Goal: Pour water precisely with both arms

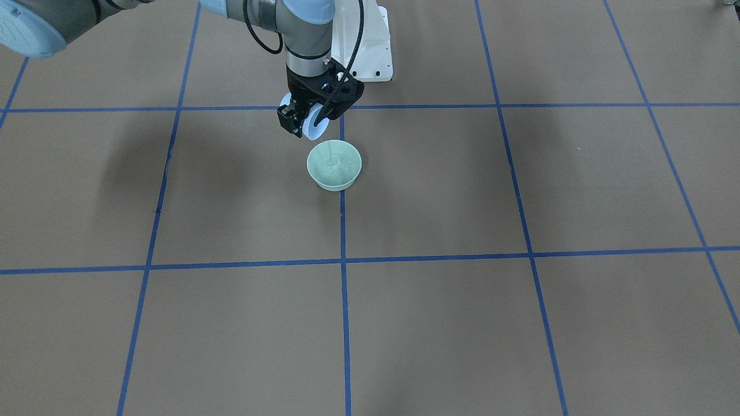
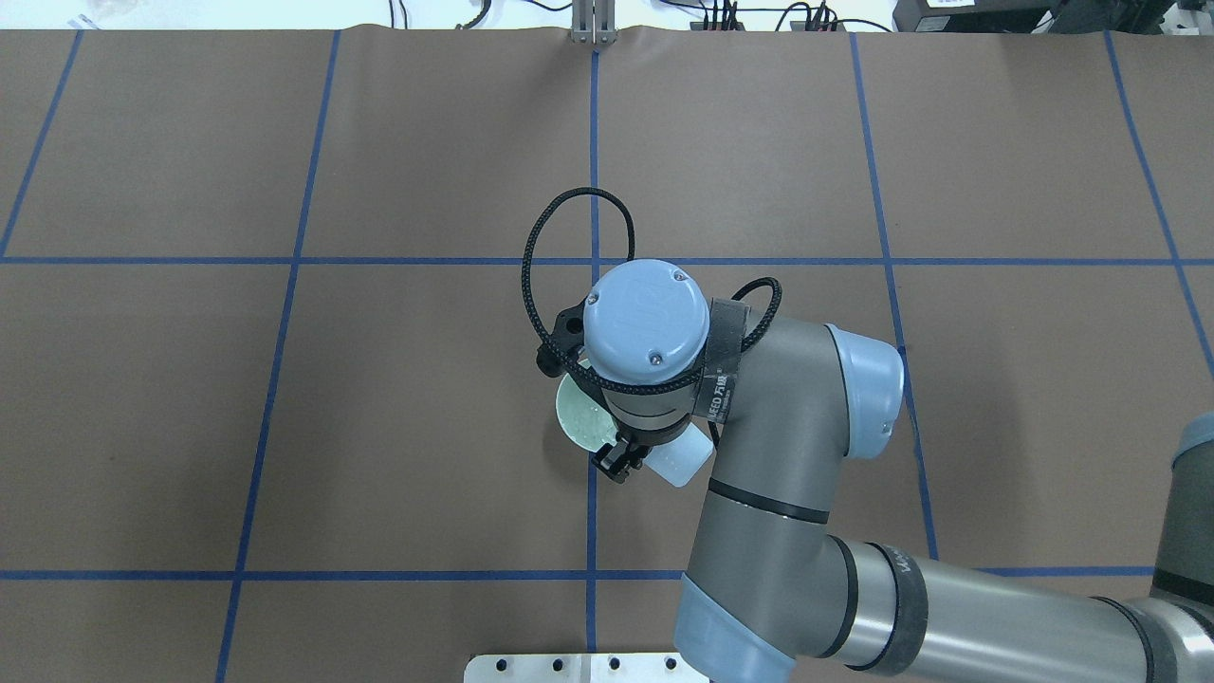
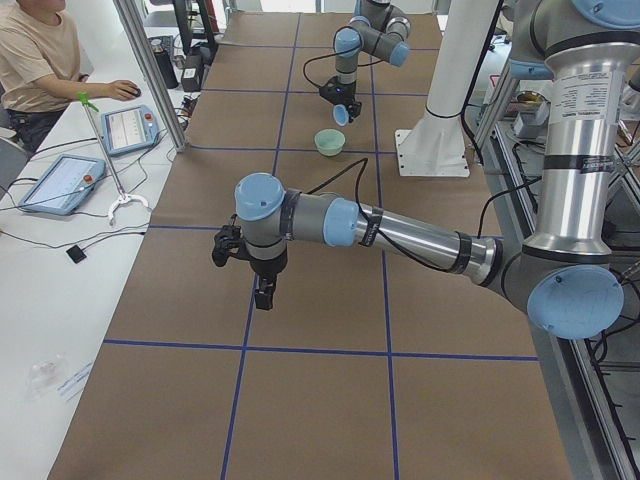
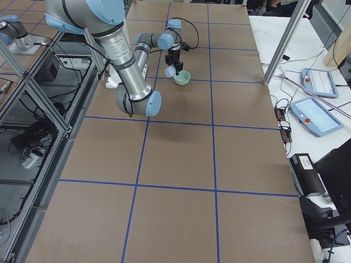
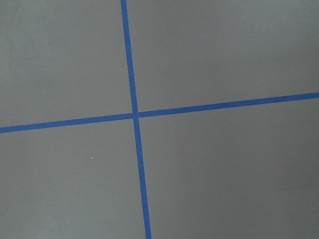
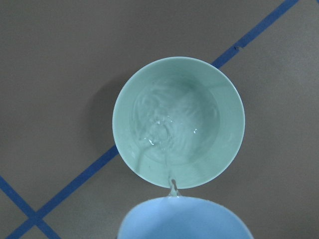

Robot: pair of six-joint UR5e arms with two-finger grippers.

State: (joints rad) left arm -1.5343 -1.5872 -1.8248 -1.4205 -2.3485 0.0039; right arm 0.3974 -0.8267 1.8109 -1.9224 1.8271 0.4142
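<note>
My right gripper [image 1: 303, 120] is shut on a light blue cup [image 1: 315, 125] and holds it tipped just above the near rim of a pale green bowl [image 1: 334, 169]. In the right wrist view a thin stream of water [image 6: 172, 186] falls from the cup's lip [image 6: 184, 219] into the bowl [image 6: 230, 99], where rippling water [image 6: 164, 127] glints. Overhead, the right wrist hides most of the bowl [image 2: 577, 417]. My left gripper [image 3: 262, 292] hangs over bare table far from the bowl. I cannot tell if it is open or shut. The left wrist view shows only tape lines.
The white bolted pedestal [image 1: 370, 49] stands just behind the bowl. Blue tape lines [image 1: 342, 260] grid the brown table. An operator [image 3: 40, 60] sits at a side table with control tablets [image 3: 60, 180] beyond the table's far edge.
</note>
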